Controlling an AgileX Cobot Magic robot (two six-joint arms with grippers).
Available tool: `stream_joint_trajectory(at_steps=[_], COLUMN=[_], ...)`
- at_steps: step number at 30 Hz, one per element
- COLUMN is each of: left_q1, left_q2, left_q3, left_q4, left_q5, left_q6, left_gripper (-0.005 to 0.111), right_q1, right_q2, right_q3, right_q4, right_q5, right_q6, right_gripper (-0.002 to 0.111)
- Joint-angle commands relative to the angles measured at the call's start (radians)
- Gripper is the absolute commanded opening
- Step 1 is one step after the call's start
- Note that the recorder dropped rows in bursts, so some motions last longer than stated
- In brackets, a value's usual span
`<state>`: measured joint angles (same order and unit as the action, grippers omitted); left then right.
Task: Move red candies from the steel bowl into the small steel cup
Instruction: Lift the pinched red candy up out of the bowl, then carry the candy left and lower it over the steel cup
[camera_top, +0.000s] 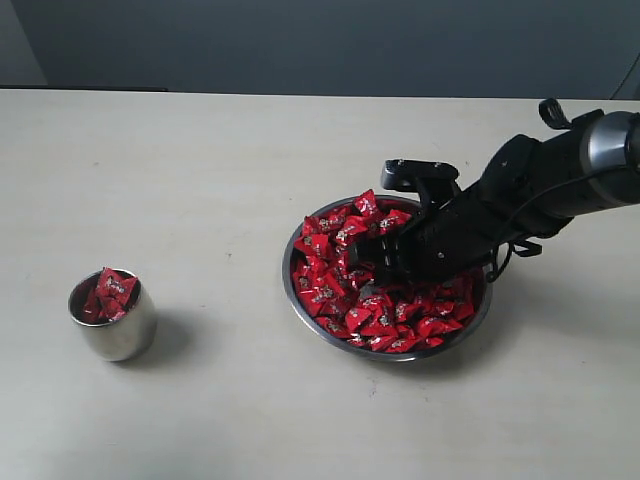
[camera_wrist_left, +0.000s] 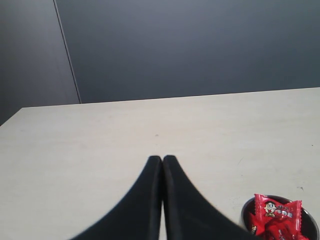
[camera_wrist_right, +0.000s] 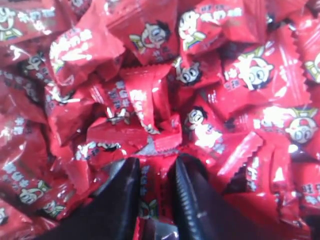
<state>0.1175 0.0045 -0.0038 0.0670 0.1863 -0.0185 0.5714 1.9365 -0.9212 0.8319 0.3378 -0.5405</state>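
Note:
The steel bowl (camera_top: 288, 278) sits right of centre, heaped with red candies (camera_top: 330, 290). My right gripper (camera_top: 378, 268) reaches down into the heap. In the right wrist view it (camera_wrist_right: 156, 167) is shut on one red candy (camera_wrist_right: 157, 192), which fills the gap between the two fingers, with other candies (camera_wrist_right: 150, 95) packed all round. The small steel cup (camera_top: 122, 338) stands at the left, holding a few red candies (camera_top: 108, 292). My left gripper (camera_wrist_left: 162, 159) is shut on nothing, high over the table, with the cup's rim (camera_wrist_left: 243, 212) and its candies (camera_wrist_left: 277, 210) beside it.
The pale table (camera_top: 200, 180) stretches between cup and bowl and back to a dark wall (camera_top: 320, 40). The right arm (camera_top: 560, 170) comes in from the right edge. The left arm does not show in the exterior view.

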Motion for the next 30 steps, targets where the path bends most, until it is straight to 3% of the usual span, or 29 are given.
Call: stream_joint_trajectory(at_steps=[1, 22, 30], left_q1=[0.001, 0.001, 0.001], left_q2=[-0.004, -0.004, -0.004], left_q3=[0.004, 0.004, 0.004], left_q4=[0.001, 0.001, 0.001], left_q5=[-0.005, -0.006, -0.006], left_q6=[-0.001, -0.001, -0.001], left_gripper=[0.0, 0.0, 0.0], right_q1=[0.001, -0.002, -0.002], right_q2=[-0.002, -0.398, -0.327], right_q3=[0.005, 0.009, 0.004], right_q4=[-0.019, -0.133, -0.144], right_q5=[0.02, -0.14, -0.198], right_q6=[-0.01, -0.008, -0.099], right_gripper=[-0.001, -0.001, -0.001])
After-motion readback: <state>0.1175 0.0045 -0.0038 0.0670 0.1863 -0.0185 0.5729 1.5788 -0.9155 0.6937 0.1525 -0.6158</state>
